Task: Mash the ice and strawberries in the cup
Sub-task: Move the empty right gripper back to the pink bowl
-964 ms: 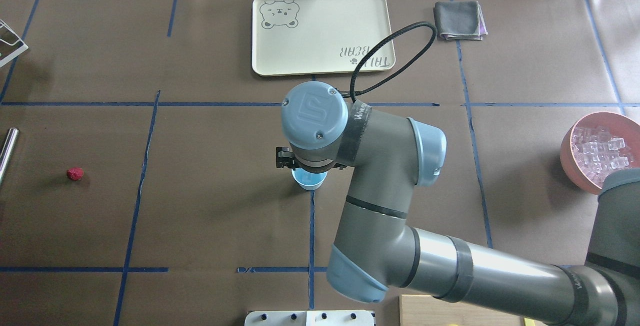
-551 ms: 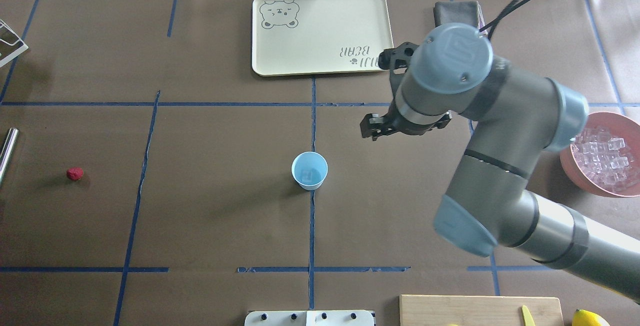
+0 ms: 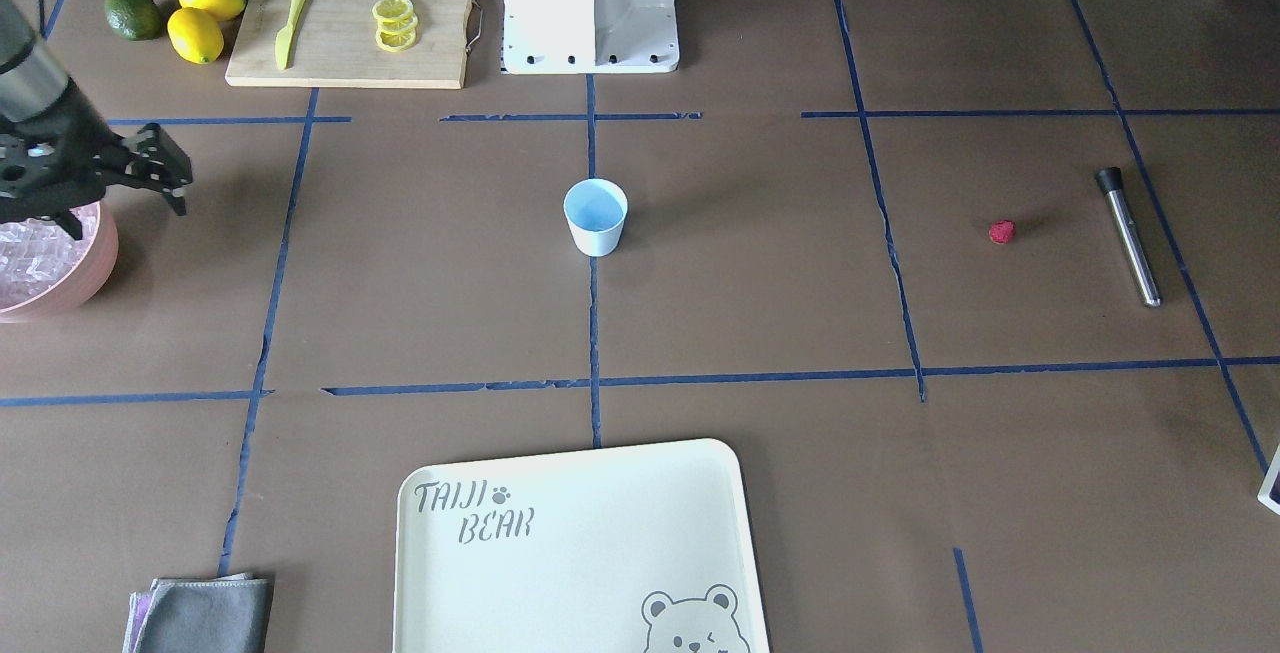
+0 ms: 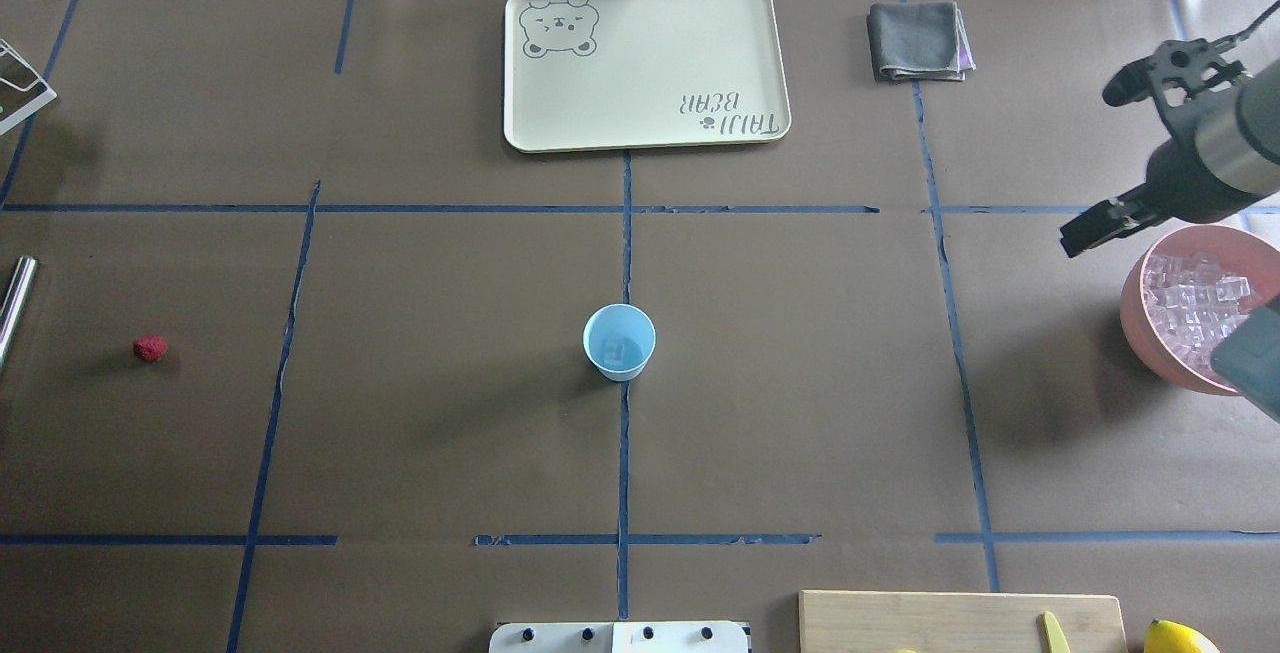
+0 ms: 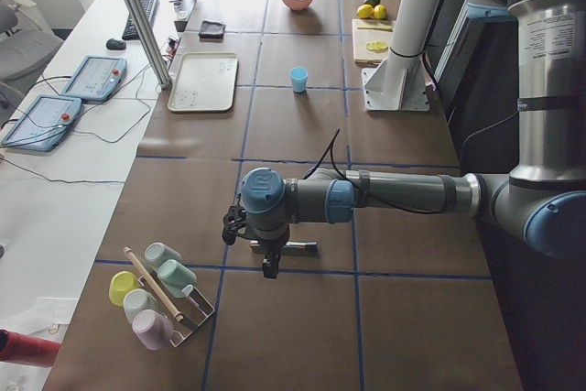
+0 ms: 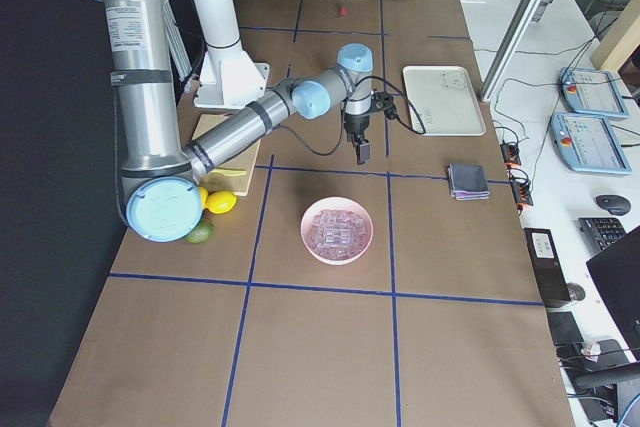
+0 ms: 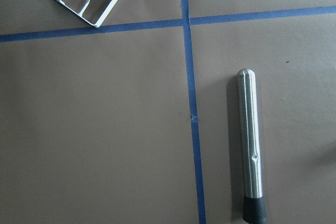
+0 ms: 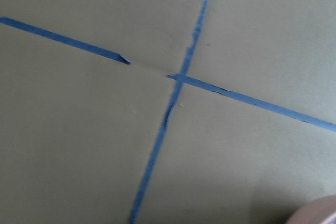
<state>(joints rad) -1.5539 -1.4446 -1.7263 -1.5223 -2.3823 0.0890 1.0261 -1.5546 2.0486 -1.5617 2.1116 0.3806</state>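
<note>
Finds cup point(image 4: 619, 341) upright and alone, mouth up to receive contents, one pale cube of ice point(image 4: 622, 348) faintly visible inside. Locates strawberry point(image 4: 150, 348) well apart from cup on robot's left, not yet loaded, with steel muddler point(image 3: 1128, 236) farther out still. Notes right gripper point(image 4: 1092, 168) far from cup on opposite side, jaws spread and empty, beside pink bowl point(image 4: 1128, 305) of cubes, presumably for another fetch. Places left gripper point(image 5: 267, 261) over muddler, jaws parted.
</note>
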